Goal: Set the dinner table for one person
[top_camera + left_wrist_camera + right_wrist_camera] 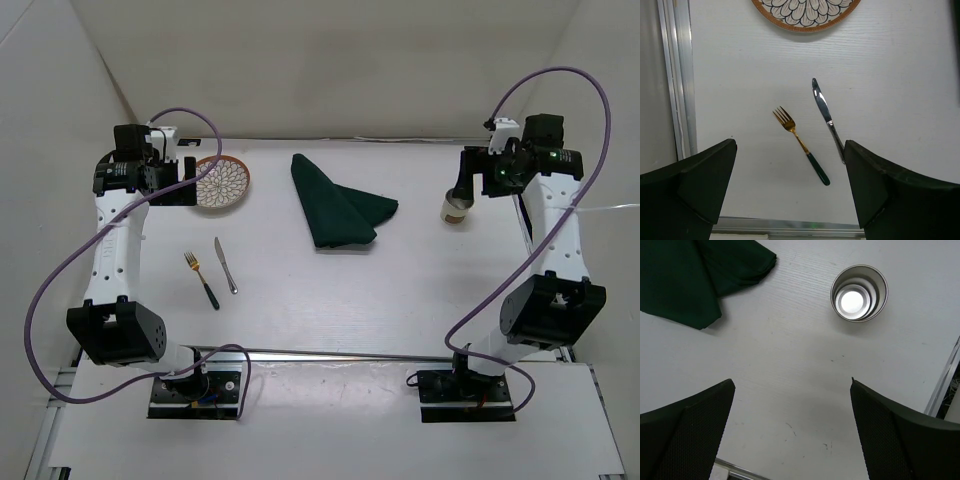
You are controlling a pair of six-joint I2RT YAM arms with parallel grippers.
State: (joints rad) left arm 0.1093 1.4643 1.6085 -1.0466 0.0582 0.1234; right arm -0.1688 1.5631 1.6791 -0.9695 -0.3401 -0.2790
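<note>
1. Because both claws hang above the table and carry nothing, we start with the left gripper (790, 145): its dark jaws stand wide apart, and nothing is between them.
2. In the left wrist view we see a fork (800, 143) on the surface below this opening. It has a golden head and a dark green handle, and it lies flat at a slant.
3. Just beside the fork, on its right, lies a silver knife (827, 118), also at a slant. The two are near each other but apart.
4. Beyond the fork and knife is a round plate (222, 183) with a brown rim and a petal pattern. In the top view the left gripper is just beside its left edge.
5. The right gripper (792, 382) also has its jaws spread wide and grips nothing; we see only bare surface between them.
6. Ahead of it, toward the right, a metal cup (859, 292) stands upright with its mouth open to the camera. It is apart from the jaws.
7. To the left of the cup, well apart from it, lies a folded dark green cloth (340, 205), near the middle of the far half of the table.
8. All these things rest on the dinner table (400, 290), the large plain white top that reaches from the arm bases to the back wall.
</note>
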